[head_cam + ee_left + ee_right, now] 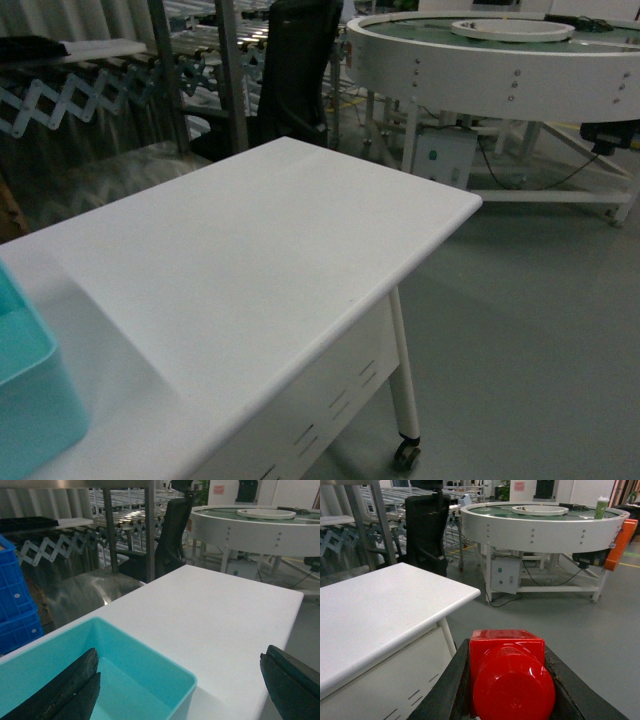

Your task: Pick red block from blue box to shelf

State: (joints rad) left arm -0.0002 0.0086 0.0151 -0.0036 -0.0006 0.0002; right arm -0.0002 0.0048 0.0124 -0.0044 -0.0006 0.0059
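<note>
While the head view doesn't show either arm, you do get the white table stretching away with just a corner of the blue box poking in at the bottom left, and the steel posts of the shelf standing behind the table's far edge, next to a black office chair; the big round white conveyor sits off to the right. Over on the left wrist cam, the left gripper hangs right over the blue box with its dark fingers spread wide and nothing between them, and the bit of tub I can see looks empty, so I'd guess that arm is just parked out of the way. You can also see stacked dark blue crates at the left edge. Right wrist cam is the good one: the right gripper is pinching the red block between its two fingers, stud facing the lens, held out past the table corner above the grey floor. So the block's out of the box already and my read is it's being carried, with the shelf drop not yet done
</note>
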